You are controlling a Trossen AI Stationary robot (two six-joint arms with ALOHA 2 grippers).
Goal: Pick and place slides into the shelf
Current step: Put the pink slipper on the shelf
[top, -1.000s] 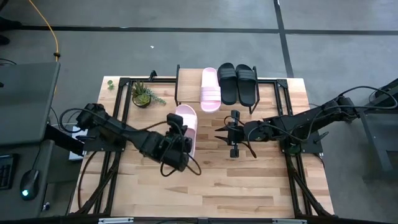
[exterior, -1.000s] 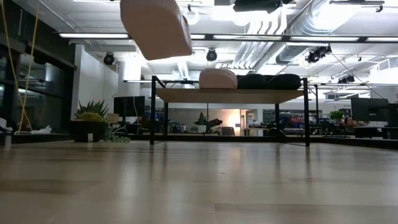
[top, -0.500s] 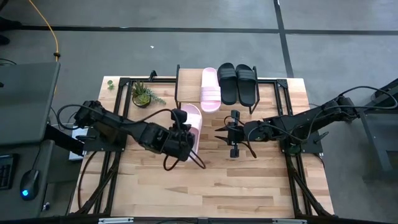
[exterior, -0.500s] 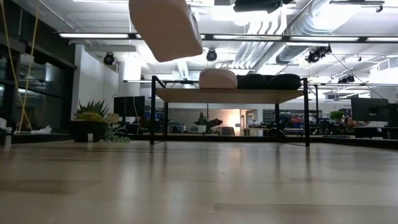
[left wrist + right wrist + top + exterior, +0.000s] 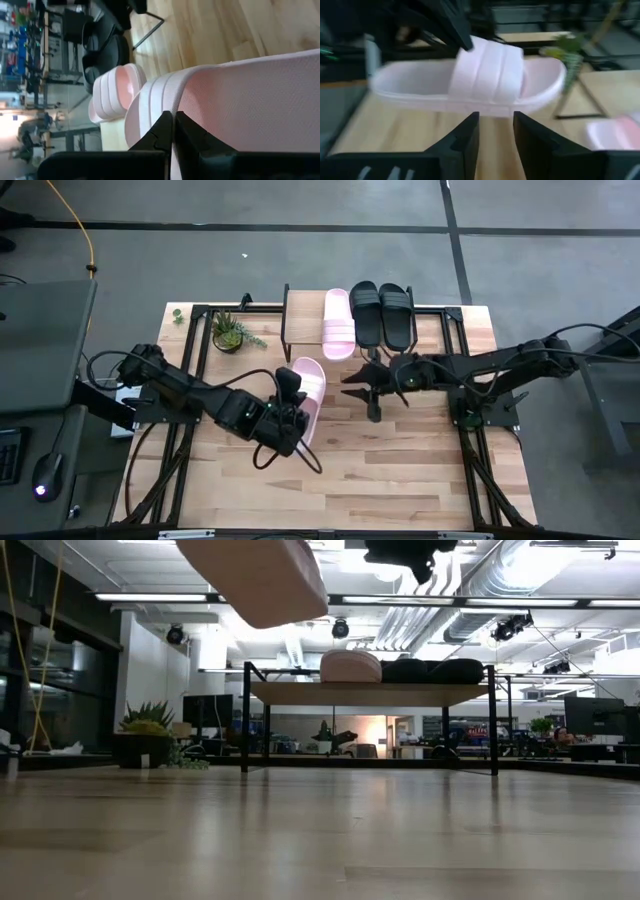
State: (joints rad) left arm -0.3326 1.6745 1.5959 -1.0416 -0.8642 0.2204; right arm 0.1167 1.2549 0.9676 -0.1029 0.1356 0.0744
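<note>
One pale pink slide [image 5: 307, 387] is in the air over the table's middle, shut in my left gripper [image 5: 287, 402]; the low view shows its sole [image 5: 255, 580] high above the tabletop. My right gripper [image 5: 358, 383] hangs open just to its right, fingers pointing at the slide [image 5: 485, 82] without touching it. The shelf [image 5: 300, 305] stands at the far edge. On its plank rest the other pink slide [image 5: 338, 325] and two black slides [image 5: 367, 313] [image 5: 396, 315], soles down, side by side. My left gripper pinches the pink slide's wide strap [image 5: 156, 100] between its two fingers [image 5: 162, 132], near the top middle of the strap's rear edge, one finger outside the strap and one on the footbed side. The slide is lifted clear of the table and lies roughly level.
A small potted plant [image 5: 228, 332] stands left of the shelf near the far left corner. Black frame rails [image 5: 195, 350] run along both table sides. The shelf plank has a bare stretch [image 5: 303, 320] left of the pink slide. Bare wood fills the table's near half [image 5: 340, 470].
My left gripper has carried the pink slide a little toward the table's near edge, still lifted clear and held the same way. My right gripper has moved a little toward the far side, and has turned about.
</note>
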